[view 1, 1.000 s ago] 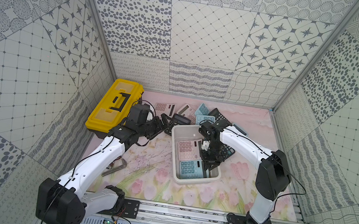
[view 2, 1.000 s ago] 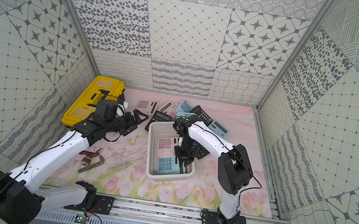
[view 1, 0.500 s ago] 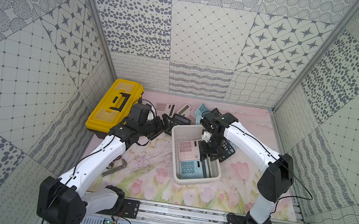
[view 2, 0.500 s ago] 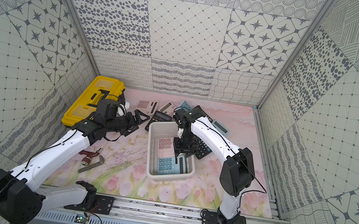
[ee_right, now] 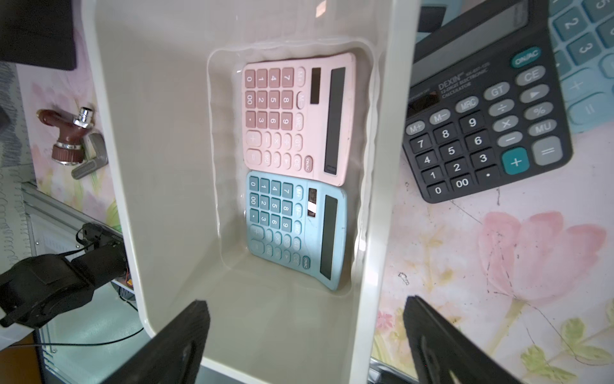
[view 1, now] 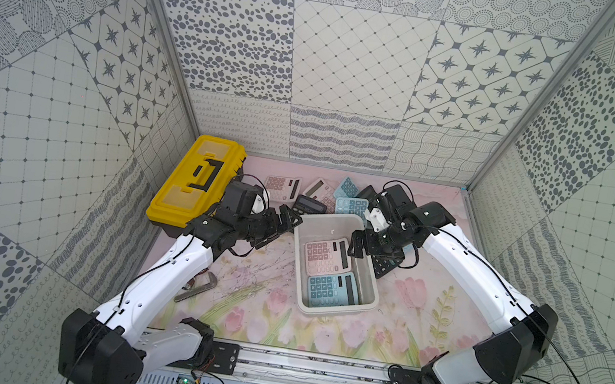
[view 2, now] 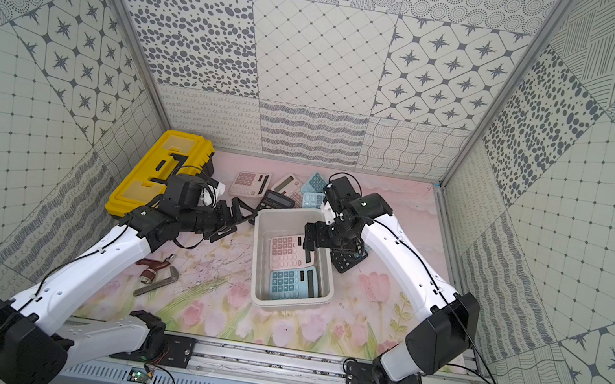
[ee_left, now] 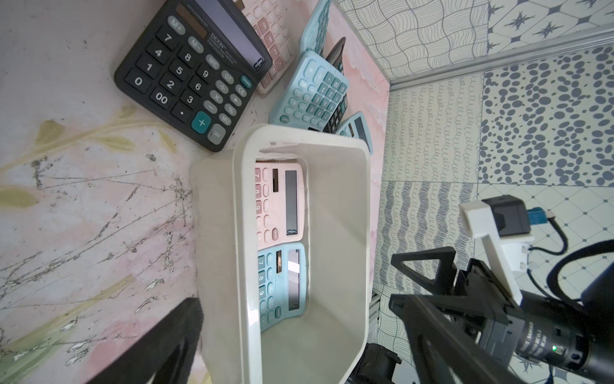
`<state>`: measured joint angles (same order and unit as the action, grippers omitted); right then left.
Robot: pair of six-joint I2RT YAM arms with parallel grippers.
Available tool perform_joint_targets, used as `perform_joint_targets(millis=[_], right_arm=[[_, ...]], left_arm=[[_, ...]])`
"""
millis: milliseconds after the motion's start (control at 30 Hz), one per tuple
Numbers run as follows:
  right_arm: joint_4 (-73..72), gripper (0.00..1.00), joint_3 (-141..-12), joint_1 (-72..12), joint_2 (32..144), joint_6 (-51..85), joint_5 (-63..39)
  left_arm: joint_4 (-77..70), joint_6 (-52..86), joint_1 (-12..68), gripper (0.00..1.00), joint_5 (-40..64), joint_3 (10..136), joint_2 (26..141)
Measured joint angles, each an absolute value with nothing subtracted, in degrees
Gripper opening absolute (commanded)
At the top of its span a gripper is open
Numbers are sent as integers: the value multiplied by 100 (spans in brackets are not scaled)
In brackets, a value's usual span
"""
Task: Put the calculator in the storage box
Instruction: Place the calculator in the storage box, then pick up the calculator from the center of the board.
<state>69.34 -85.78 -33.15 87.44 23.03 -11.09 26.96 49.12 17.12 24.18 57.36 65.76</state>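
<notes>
While both wide open and empty, left tool (view 1: 283, 226) beside, right tool (view 1: 358, 247) over storage box (view 1: 329, 311) rim.

Three walls close the space in: the far wall (view 1: 347, 83), left wall (view 1: 43, 100) and right wall (view 1: 588, 181), all covered in a patchwork of grey-on-white panels with dots, stars, grids and wavy lines. Bare aluminium posts (view 1: 164, 31) run up the far corners. The bench (view 1: 424, 309) wears a pink tulip-printed mat, scratched toward the middle. The light is soft and even.

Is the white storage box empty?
Not empty. The storage box holds a pink calculator and a blue calculator, flat on its bottom, keys up.
</notes>
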Motion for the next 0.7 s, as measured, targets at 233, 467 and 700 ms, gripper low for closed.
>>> perform_joint_targets(millis=[233, 467, 700], right_arm=[[6184, 97, -7491, -2790, 8458, 2390, -1448], [5496, 97, -6871, -2794, 8455, 2563, -2215], [4689, 97, -6504, -3076, 8455, 2945, -2947]], left_arm=[[2764, 4897, 2106, 100, 2556, 5625, 6777], [2755, 4934, 2281, 100, 2615, 5581, 7035], [2891, 4788, 2274, 100, 2488, 5717, 7089]])
